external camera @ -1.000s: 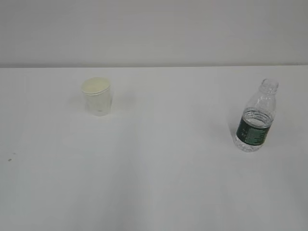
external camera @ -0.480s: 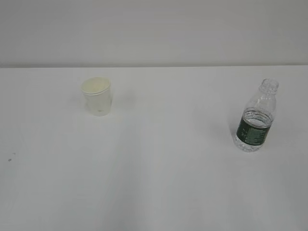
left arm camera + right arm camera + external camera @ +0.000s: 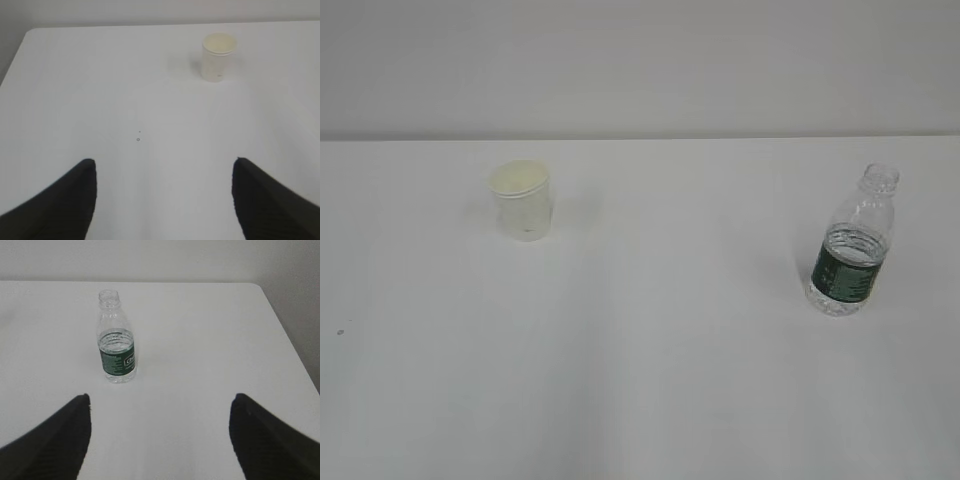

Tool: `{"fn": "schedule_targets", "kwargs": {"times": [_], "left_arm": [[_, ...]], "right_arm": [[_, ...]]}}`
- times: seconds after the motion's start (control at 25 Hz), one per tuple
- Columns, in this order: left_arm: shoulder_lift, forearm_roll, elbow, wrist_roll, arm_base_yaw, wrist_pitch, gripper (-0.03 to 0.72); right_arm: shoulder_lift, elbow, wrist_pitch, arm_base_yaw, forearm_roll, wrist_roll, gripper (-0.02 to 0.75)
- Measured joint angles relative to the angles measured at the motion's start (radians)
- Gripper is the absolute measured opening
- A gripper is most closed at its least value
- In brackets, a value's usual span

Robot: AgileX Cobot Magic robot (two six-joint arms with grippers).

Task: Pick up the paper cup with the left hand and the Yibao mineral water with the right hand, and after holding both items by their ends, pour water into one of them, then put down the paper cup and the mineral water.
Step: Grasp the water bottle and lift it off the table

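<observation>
With both pairs of jaws spread wide and empty, the left gripper (image 3: 165, 200) is best centred on the upright paper cup (image 3: 218, 57) and the right gripper (image 3: 160, 437) on the uncapped Yibao mineral water bottle (image 3: 116, 343) before any closing.

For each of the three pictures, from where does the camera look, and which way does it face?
Exterior view: from the front, slanting down at the table; no robot part shows.
Left wrist view: behind the open left hand, facing the paper cup ahead.
Right wrist view: behind the open right hand, facing the Yibao mineral water.
Shared: the exterior view shows both the cup and the bottle.
</observation>
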Motion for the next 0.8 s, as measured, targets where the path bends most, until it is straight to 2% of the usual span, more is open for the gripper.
{"fn": "schedule_targets", "kwargs": {"times": [0.44, 0.8], "left_arm": [[0.159, -0.021, 0.000, 0.000, 0.000, -0.086, 0.594], [0.236, -0.036, 0.000, 0.000, 0.000, -0.146, 0.593]], "right_arm": [[0.063, 0.000, -0.077, 0.000, 0.032, -0.040, 0.645], [0.105, 0.063, -0.157, 0.000, 0.105, -0.103, 0.633]]}}
